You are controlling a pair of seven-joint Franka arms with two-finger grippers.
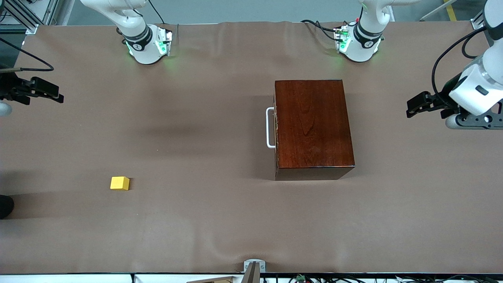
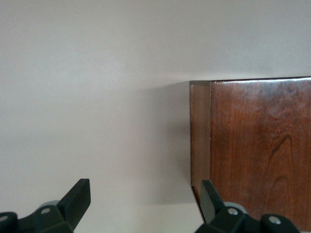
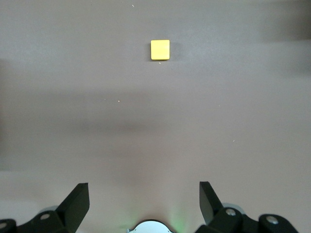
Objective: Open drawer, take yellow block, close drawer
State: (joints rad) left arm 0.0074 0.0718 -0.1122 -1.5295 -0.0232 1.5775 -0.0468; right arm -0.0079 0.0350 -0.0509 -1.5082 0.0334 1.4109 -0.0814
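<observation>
Front view puts the left gripper [image 1: 410, 108] in the air over the left arm's end of the bench [image 1: 204, 220], fingers spread wide and holding nothing, beside the dark wooden box [image 1: 312, 125]. At the other end, the right gripper [image 1: 59, 96] waits, equally wide and empty. The drawer [image 1: 276, 125] sits fully shut, its white handle [image 1: 269, 127] facing the right arm's end, probably for that arm to pull. The yellow block [image 1: 120, 183] lies out on the bench, nearer the camera, well apart from the box.

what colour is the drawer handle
White; the handle shows best in the front view.
</observation>
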